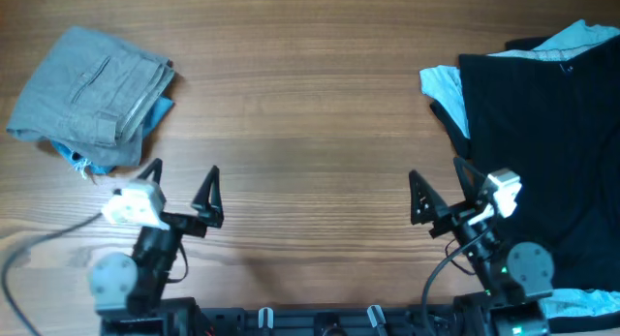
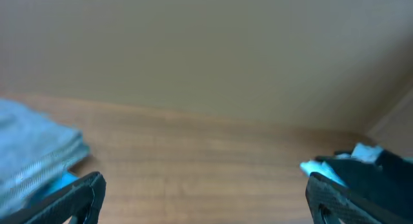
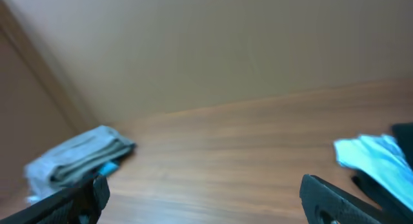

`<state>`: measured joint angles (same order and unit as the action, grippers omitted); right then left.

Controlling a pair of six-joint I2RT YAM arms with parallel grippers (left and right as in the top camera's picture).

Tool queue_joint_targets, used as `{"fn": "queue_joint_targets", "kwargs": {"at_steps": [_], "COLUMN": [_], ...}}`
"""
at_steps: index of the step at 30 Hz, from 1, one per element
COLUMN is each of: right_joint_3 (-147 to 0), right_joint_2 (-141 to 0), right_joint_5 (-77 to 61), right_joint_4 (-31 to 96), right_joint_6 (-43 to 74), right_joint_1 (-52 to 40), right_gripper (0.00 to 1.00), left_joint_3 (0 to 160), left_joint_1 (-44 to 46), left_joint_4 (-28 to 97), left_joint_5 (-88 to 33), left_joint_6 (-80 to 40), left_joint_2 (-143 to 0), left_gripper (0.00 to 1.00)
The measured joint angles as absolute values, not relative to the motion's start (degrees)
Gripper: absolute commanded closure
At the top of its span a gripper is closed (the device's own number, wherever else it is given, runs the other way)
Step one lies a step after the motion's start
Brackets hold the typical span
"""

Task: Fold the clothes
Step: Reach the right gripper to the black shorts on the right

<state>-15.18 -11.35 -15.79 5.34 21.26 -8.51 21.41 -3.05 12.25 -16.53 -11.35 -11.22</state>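
- My left gripper [image 1: 182, 175] and right gripper [image 1: 439, 173] both spread wide.
- Wood table [image 1: 310, 94]: grey trousers [image 1: 92, 89] left, black cloth [image 1: 542, 142] right.
- Plain beige wall [image 2: 206, 43] behind.

A wooden table [image 1: 310, 104] lay before me, with folded grey trousers [image 1: 92, 94] at my far left and a black cloth [image 1: 542, 152] spread over a light blue T-shirt [image 1: 444, 84] at my right.

Wood and cloth
Counter [image 1: 310, 104]: smooth, matt grained wood. Trousers [image 1: 87, 84]: soft grey woven cloth. Shirt [image 1: 542, 133]: matt black cloth.
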Motion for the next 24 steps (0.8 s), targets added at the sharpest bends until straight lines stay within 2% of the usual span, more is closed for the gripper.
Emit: {"fn": "queue_joint_targets", "kwargs": {"at_steps": [4,10,13,17,19,23,24], "right_joint_3": [-31.4,-64.7,-74.3,-76.7,-76.7,-76.7,-76.7], "right_joint_2": [-28.4,-56.9,-65.7,-73.4,-75.7,-81.0,-82.5], "right_joint_5": [-20.2,-24.9,-29.6,-38.8,-38.7,-24.9,-19.8], "right_joint_4": [14.2,33.7,40.8,42.3,43.3,44.1,43.6], "right_joint_6": [21.9,20.5,19.8,17.5,17.7,20.3,20.9], "right_joint_1": [-8.5,-8.5,-8.4,-8.4,-8.4,-8.5,-8.4], "right_gripper": [0.0,0.0,0.0,0.0,0.0,0.06,0.1], "left_joint_3": [39.7,73.8,81.2,82.9,82.9,83.0,83.0], "left_joint_1": [-3.0,-3.0,-3.0,-3.0,-3.0,-3.0,-3.0], "left_joint_4": [24.9,48.7,55.8,58.1,58.1,58.6,58.7], "left_joint_5": [-16.8,-18.0,-18.1,-19.0,-19.0,-19.4,-19.4], "left_joint_6": [-11.5,-10.7,-9.8,-9.5,-9.5,-9.3,-9.3], "left_joint_2": [-26.9,-55.2,-63.2,-68.2,-69.2,-71.2,-71.4], "left_gripper": [0.0,0.0,0.0,0.0,0.0,0.0,0.0]}}
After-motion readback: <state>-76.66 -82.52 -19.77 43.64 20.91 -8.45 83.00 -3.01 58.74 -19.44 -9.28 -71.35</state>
